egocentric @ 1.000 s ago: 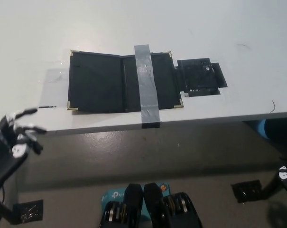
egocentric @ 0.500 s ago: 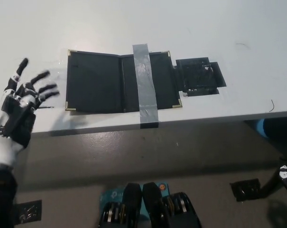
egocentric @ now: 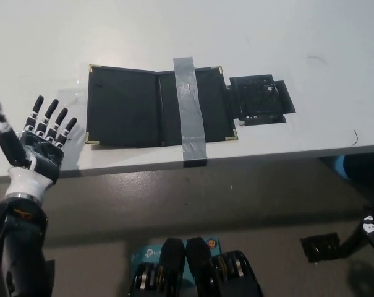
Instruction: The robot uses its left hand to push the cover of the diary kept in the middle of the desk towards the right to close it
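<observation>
Left robot hand [egocentric: 37, 143] open, fingers spread, over the counter's [egocentric: 285, 37] front-left edge just beside the diary [egocentric: 159, 106], lying open near the front edge, taped down by a grey strip [egocentric: 190, 111].

Black diary [egocentric: 131, 106] (gold corners), grey tape [egocentric: 190, 110], white desk [egocentric: 174, 31].

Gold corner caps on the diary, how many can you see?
4: top-left, bottom-left, top-right and bottom-right corners of the open diary. The grey tape strip could hide more.
</observation>
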